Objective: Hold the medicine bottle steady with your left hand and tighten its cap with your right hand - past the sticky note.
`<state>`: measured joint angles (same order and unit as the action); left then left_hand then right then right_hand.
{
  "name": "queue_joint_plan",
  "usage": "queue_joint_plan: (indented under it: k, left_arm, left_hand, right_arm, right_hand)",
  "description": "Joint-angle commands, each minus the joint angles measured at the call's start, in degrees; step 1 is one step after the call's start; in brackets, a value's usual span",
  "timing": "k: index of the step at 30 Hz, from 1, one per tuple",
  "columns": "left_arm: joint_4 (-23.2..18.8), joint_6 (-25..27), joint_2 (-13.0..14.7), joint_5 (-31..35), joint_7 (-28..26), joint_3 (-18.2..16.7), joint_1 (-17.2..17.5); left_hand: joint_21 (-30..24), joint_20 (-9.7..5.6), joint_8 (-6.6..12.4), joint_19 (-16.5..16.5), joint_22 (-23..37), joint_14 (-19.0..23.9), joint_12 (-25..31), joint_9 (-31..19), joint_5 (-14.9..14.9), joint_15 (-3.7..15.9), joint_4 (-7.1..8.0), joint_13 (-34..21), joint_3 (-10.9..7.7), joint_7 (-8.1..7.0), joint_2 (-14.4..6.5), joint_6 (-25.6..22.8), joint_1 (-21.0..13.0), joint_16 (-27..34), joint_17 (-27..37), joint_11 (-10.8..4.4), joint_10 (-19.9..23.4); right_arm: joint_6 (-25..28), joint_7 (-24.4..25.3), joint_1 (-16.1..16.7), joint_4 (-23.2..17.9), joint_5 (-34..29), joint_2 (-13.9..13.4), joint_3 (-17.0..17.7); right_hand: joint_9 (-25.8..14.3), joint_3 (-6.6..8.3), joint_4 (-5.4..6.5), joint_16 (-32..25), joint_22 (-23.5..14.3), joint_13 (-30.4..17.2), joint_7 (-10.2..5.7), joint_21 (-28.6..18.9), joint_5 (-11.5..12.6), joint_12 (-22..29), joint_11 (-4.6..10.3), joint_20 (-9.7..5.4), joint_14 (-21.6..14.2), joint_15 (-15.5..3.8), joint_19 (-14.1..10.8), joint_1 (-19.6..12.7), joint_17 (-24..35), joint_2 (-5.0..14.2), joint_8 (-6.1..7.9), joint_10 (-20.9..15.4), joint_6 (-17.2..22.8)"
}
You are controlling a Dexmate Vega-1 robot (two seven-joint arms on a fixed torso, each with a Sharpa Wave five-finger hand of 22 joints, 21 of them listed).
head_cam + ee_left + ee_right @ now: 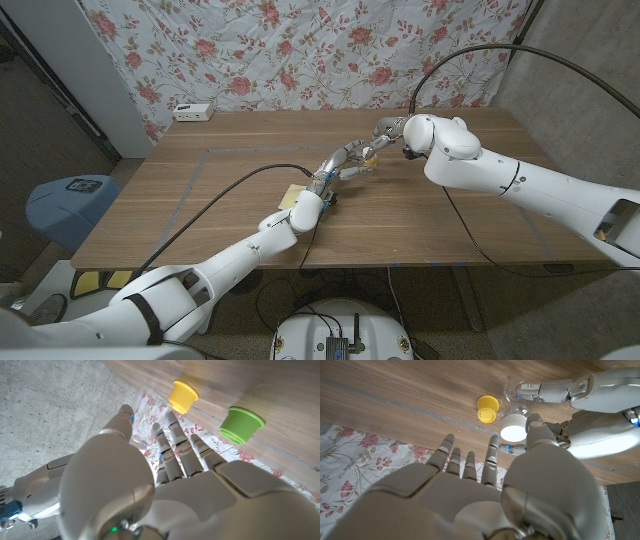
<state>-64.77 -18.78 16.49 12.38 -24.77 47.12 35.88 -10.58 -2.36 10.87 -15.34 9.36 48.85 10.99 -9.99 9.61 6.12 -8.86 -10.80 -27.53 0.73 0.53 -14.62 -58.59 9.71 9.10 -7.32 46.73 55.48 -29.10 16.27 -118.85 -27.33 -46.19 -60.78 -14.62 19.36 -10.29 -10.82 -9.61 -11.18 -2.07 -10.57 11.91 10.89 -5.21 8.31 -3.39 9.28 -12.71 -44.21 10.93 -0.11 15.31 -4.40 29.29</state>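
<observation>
We are gripping clear medicine bottle [512, 400], table centre, with left hand [340, 160]; right hand [388, 130], fingers spread, empty, hovering beside the bottle. Light, slippery; pinching clear bottle body

Medicine bottle [512, 407]: clear plastic, held upright in the left hand above the middle of the table [450, 215]. White cap [514, 427] seated on top. Sticky note [295, 194]: pale yellow, flat on the table, nearer the robot.

Glossy white arms [520, 185], silver-grey jointed fingers [176, 445]
</observation>
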Motion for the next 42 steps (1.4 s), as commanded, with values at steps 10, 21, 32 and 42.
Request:
queue_joint_plan:
  k: [10, 21, 32, 42]
  left_arm:
    - [-0.28, 0.65, -0.2, 0.07, -0.2, 0.23, 0.02]
    - [-1.47, 1.29, 0.24, 0.14, -0.28, 0.12, 0.65]
    - [-2.41, 1.53, 0.64, 0.07, -0.3, -0.1, 1.29]
    - [-2.97, 1.7, 0.9, 0.29, -0.22, -0.16, 1.48]
  left_hand:
    - [0.03, -7.92, -0.1, -0.06, 0.12, 0.55, 0.29, -0.13, 0.54, 4.87, 0.11, -0.16, -0.41, -0.24, -0.41, -0.37, -0.11, 0.16, 0.03, -2.07, 2.32]
    - [0.02, -7.88, -0.11, -0.06, 0.12, 0.54, 0.29, -0.13, 0.55, 5.02, 0.07, -0.16, -0.45, -0.27, -0.43, -0.35, -0.18, 0.16, 0.03, -2.1, 2.32]
    - [0.02, -7.9, -0.11, -0.06, 0.12, 0.59, 0.34, -0.13, 0.55, 4.86, 0.12, -0.16, -0.44, -0.31, -0.44, -0.38, -0.07, 0.17, 0.03, -2.16, 2.46]
    - [0.02, -7.88, -0.11, -0.07, 0.12, 0.59, 0.29, -0.13, 0.55, 4.87, 0.12, -0.16, -0.48, -0.3, -0.45, -0.4, -0.02, 0.15, 0.02, -2.24, 2.36]
  right_arm:
    - [-1.74, 1.38, 2.02, 0.89, -0.68, 0.43, 1.86]
    - [-1.36, 1.52, 2.65, 0.62, -1.45, 0.71, 2.11]
    - [-1.09, 1.55, 2.92, 0.42, -2.07, 0.99, 2.06]
    - [-0.66, 1.96, 3.48, 0.08, -2.35, 1.07, 2.27]
  right_hand:
    - [-0.58, 0.62, 0.61, -0.68, -0.11, -0.16, -1.21, -0.51, -0.66, 0.77, 0.49, -0.82, -0.83, -0.71, -0.98, -1.34, -0.06, 0.13, 2.15, -1.36, 4.75]
    - [-0.95, 0.74, 0.91, -0.86, -0.12, -0.14, -1.78, -0.57, -0.87, 1.1, 0.87, -1.05, -1.4, -1.32, -1.38, -1.74, -0.05, 0.37, 3.36, -2.64, 7.51]
    - [-1.43, 0.8, 1.08, -1.05, -0.14, -0.12, -2.61, -0.64, -1.0, 1.24, 1.38, -1.31, -2.08, -1.66, -1.87, -2.11, -0.04, 0.56, 4.69, -3.82, 10.25]
    - [-1.93, 0.84, 1.07, -1.17, -0.15, -0.1, -3.7, -0.63, -1.08, 1.3, 1.86, -1.41, -2.62, -2.16, -2.18, -2.56, -0.01, 0.6, 6.17, -4.84, 13.05]
